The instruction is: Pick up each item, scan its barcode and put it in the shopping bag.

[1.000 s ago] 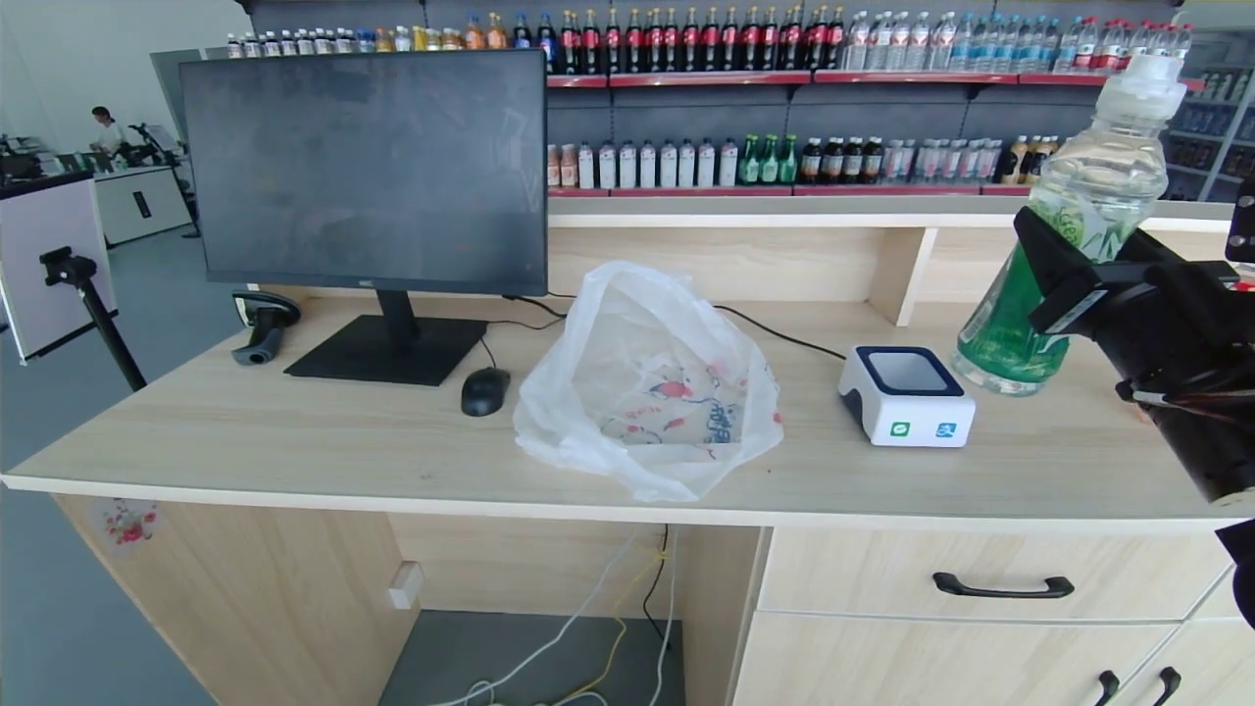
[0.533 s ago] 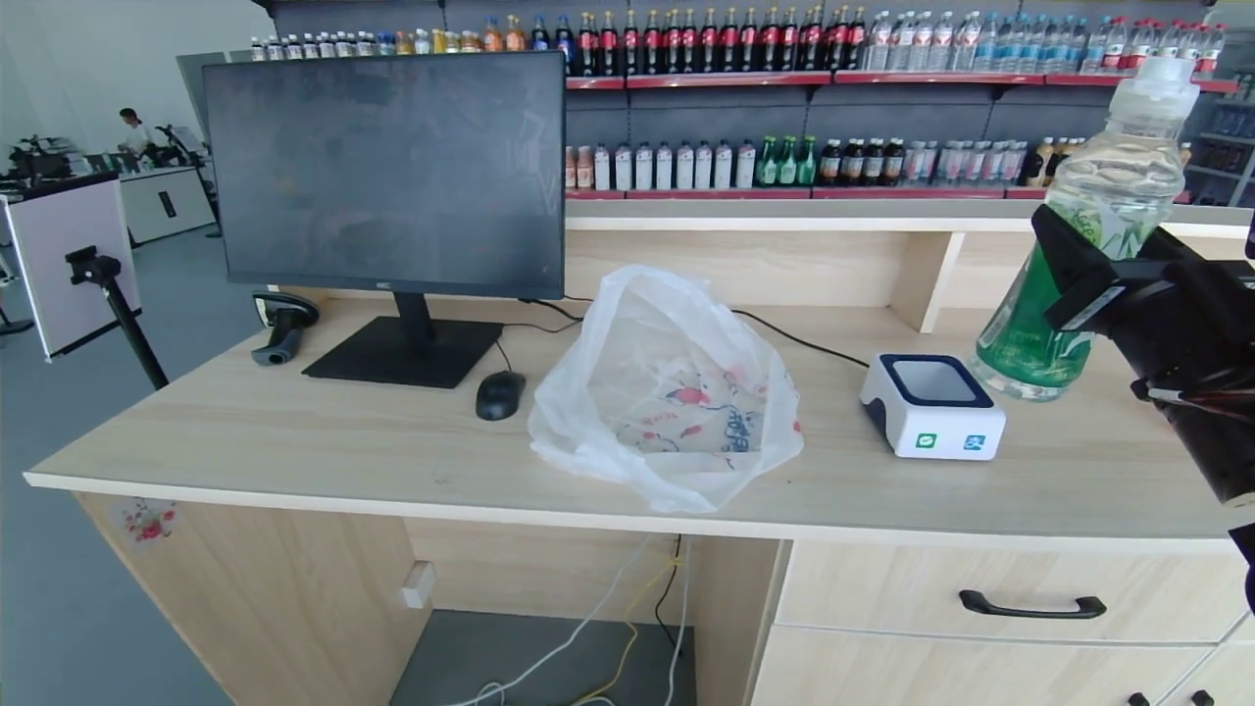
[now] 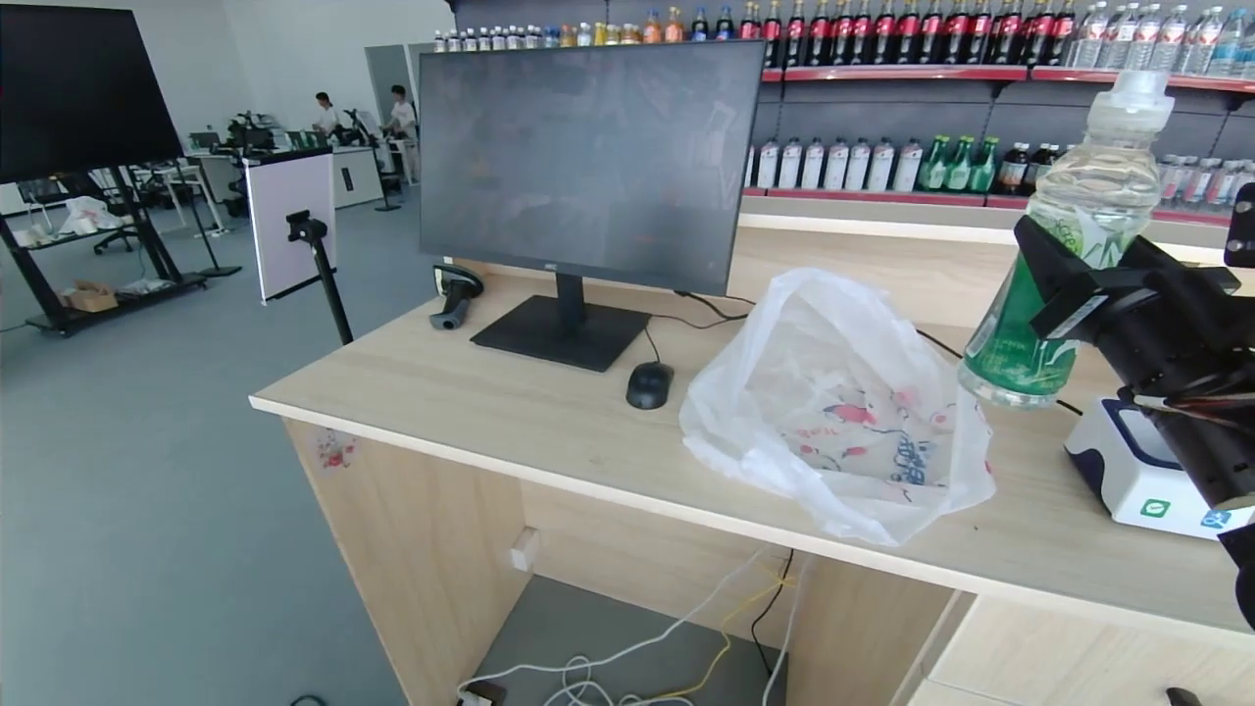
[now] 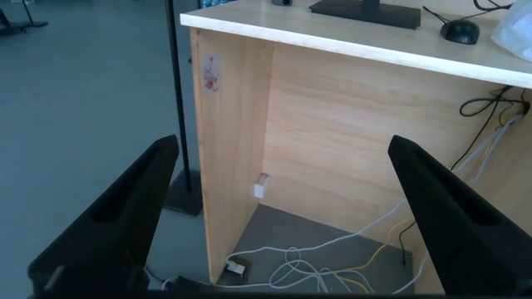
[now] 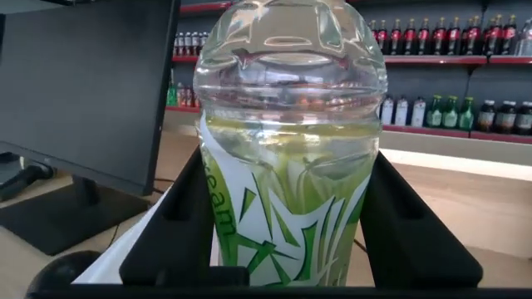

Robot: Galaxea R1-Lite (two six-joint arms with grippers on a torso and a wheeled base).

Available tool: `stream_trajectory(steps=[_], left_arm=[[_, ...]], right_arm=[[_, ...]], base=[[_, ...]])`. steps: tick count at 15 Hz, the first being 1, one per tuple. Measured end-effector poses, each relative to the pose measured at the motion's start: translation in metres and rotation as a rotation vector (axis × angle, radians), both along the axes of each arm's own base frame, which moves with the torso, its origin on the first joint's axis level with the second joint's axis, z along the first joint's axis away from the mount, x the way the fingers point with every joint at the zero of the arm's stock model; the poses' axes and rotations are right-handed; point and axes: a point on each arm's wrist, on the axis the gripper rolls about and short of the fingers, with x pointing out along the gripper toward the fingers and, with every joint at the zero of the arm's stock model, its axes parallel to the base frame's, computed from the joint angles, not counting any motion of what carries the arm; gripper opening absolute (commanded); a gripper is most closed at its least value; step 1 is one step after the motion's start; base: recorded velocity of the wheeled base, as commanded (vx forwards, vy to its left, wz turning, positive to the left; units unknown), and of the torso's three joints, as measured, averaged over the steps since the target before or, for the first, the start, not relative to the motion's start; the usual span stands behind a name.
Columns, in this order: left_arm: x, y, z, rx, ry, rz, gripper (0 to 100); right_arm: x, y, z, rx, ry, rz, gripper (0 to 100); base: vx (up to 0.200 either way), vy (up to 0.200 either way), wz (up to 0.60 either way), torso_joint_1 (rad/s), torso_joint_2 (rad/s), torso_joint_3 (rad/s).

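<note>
Pinching the bottle mid-body, the right gripper needed to line up over the floppy bag before letting go, I'd say.

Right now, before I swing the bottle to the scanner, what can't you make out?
Bottle barcode: none on the label faces shown in the head and right wrist views; the right hand covers its sides.
Scanner window: head view, mostly hidden behind the right arm.
Shopping bag contents: head view, crumpled printed film hides the inside.
</note>
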Motion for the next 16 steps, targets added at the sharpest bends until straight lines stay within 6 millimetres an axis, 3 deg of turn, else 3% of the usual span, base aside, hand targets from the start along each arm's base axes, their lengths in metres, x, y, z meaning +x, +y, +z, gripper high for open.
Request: stream_trajectory(steps=[5, 12, 16], left_arm=[[0.000, 0.000, 0.000, 0.002, -0.001, 0.001, 100], [0.000, 0.000, 0.000, 0.003, 0.000, 0.001, 100], [0.000, 0.000, 0.000, 0.003, 0.000, 0.001, 100]], right_arm=[[0.022, 0.031, -0.009, -0.004, 0.022, 0.096, 0], [0.057, 0.072, -0.043, -0.013, 0.110, 0.196, 0], [0.068, 0.081, -0.050, -0.015, 0.114, 0.210, 0]], base=[[0.000, 0.000, 0.00, 0.000, 0.00, 0.000], [0.000, 0.000, 0.00, 0.000, 0.00, 0.000], [0.000, 0.000, 0.00, 0.000, 0.00, 0.000]])
